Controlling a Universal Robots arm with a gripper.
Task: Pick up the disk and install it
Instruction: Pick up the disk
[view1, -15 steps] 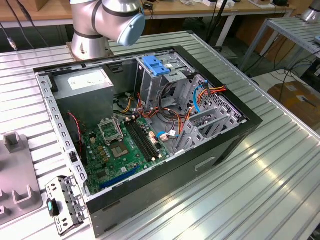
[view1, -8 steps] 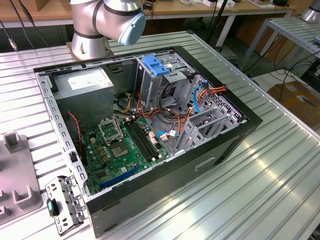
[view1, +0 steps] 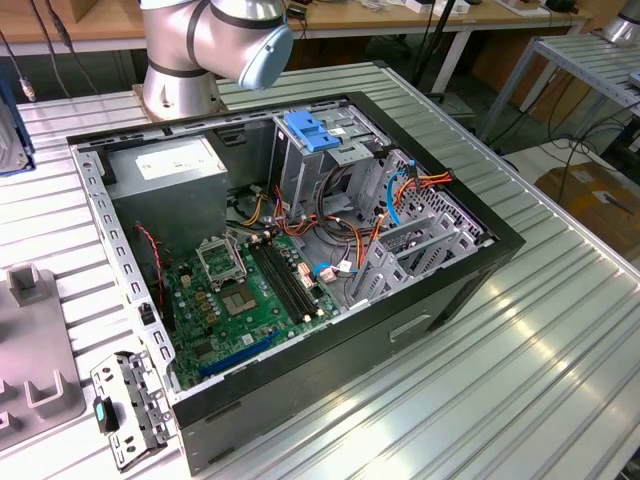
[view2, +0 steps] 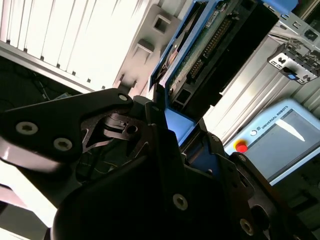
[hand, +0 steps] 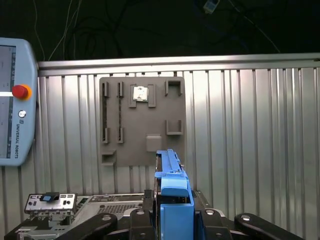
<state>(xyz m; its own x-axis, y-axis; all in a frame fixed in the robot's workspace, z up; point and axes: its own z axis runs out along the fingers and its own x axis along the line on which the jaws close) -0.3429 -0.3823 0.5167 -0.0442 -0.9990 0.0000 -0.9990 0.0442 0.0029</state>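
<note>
Black pincer (hand: 174, 222) is pinching the disk (hand: 171, 182) by its blue carrier frame; I am seeing it edge-on in the first wrist view. Behind it a grey fixture plate (hand: 142, 120) is lying on the ribbed desk (hand: 250, 125), a control pendant (hand: 15, 100) resting beside the plate.

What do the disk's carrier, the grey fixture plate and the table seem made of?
The carrier of the disk looks like smooth, slightly shiny blue moulded plastic. By its matte, even surface and formed pockets, the grey fixture plate is probably plastic. By its ribs and bright reflections, the table looks like bare aluminium.
</note>
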